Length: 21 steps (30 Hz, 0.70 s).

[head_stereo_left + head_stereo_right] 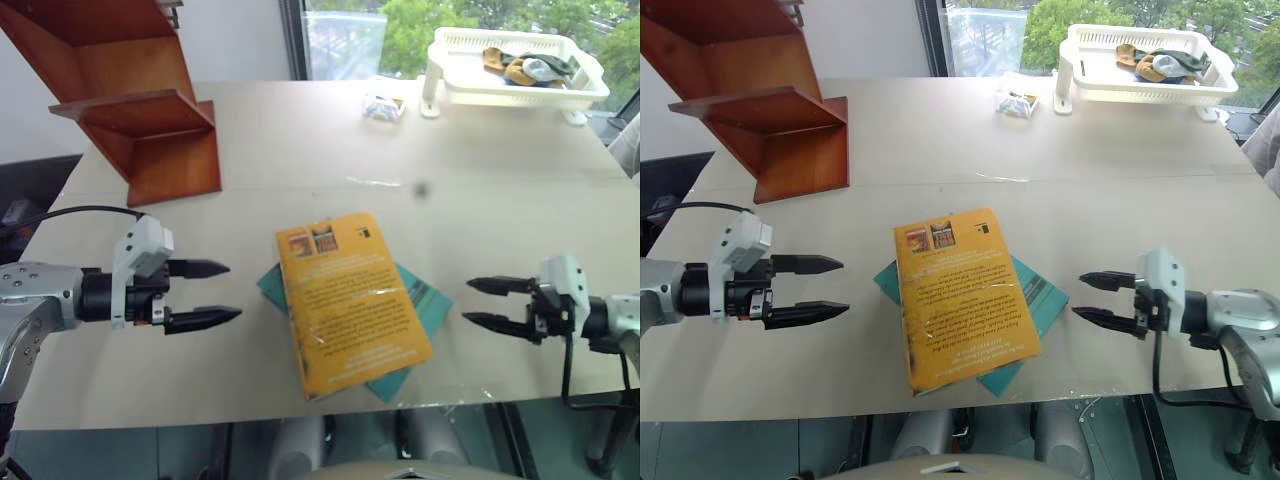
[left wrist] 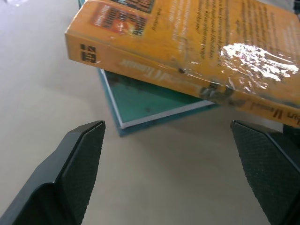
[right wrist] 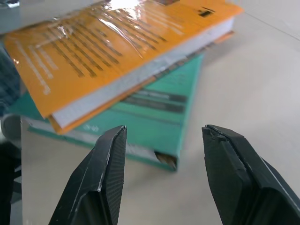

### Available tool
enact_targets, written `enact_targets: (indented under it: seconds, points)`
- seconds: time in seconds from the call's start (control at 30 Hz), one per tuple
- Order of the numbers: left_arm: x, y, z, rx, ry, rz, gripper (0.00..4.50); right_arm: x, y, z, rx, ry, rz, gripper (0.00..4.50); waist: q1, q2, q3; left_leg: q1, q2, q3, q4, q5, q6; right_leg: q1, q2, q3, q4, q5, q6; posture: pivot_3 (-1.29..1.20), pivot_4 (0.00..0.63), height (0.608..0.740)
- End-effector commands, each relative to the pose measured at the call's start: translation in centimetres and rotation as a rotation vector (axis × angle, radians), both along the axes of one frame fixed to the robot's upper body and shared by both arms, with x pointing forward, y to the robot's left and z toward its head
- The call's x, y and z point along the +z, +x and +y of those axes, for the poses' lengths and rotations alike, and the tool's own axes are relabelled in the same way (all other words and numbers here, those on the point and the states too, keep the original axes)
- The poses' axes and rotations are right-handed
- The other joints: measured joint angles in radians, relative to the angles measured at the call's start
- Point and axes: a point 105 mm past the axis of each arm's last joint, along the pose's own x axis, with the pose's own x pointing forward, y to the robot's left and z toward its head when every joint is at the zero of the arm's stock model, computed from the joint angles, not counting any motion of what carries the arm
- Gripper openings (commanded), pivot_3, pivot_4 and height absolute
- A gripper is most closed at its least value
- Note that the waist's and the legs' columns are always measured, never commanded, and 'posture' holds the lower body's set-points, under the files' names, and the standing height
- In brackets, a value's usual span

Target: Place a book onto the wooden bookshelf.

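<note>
The orange-yellow book (image 1: 345, 300) lies flat on top of a teal-green book (image 1: 425, 300) near the table's front edge; its yellow spine (image 2: 187, 75) faces my left side. My left gripper (image 1: 205, 293) is open, slanting down above the table, a short way left of the book and pointing at it. My right gripper (image 1: 490, 303) is open too, a little right of the books, pointing left at them. Neither touches a book. The wooden bookshelf (image 1: 130, 100) stands at the far left of the table.
A white plastic basket (image 1: 515, 70) with cloth items sits at the far right corner. A small packet (image 1: 383, 106) lies beside it. A window runs behind the table. The table's front edge is just below the books.
</note>
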Motion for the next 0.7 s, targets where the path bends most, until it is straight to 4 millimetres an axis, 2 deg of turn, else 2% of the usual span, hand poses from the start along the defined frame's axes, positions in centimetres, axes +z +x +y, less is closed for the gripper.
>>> enact_targets:
  seconds: [0.03,0.2,0.47,0.57,0.7]
  points:
    - [0.8,-0.5,-0.9,-0.056,-0.002,-0.02,4.5,0.6,-0.9,2.7,0.092,0.029,-0.026,2.59,-0.001,0.0,0.0,0.0,0.0,0.0,0.0,0.0,0.0,0.0,0.0,0.0,0.0,0.0,0.0,0.0,0.15,0.74]
    - [0.7,-0.6,-1.4,-0.073,-0.003,-0.025,4.5,-0.2,-1.1,5.6,0.172,0.029,-0.026,2.59,-0.004,0.0,0.0,0.0,0.0,0.0,0.0,0.0,0.0,0.0,0.001,0.0,0.001,0.0,0.0,0.0,0.15,0.74]
    - [0.6,-0.7,-1.6,-0.067,-0.03,-0.011,4.5,-0.4,1.7,8.7,0.228,0.01,-0.109,2.59,-0.004,0.0,0.0,0.0,0.0,0.0,0.001,0.0,0.0,0.0,0.001,0.0,0.001,0.0,0.0,0.0,0.15,0.74]
    - [-0.1,-0.9,-1.2,-0.036,-0.052,0.019,4.5,-0.5,2.8,10.1,0.254,0.011,-0.136,2.59,-0.006,0.0,0.0,0.0,-0.001,0.0,0.001,0.0,0.0,-0.001,0.001,0.0,0.001,0.0,0.0,0.0,0.15,0.74]
    - [-0.5,-1.1,-1.1,-0.017,-0.059,0.022,4.5,0.0,3.5,10.8,0.266,0.032,-0.153,2.59,-0.006,-0.001,0.0,0.0,-0.001,0.0,0.001,0.0,0.0,-0.001,0.001,0.0,0.003,0.0,0.0,0.0,0.15,0.74]
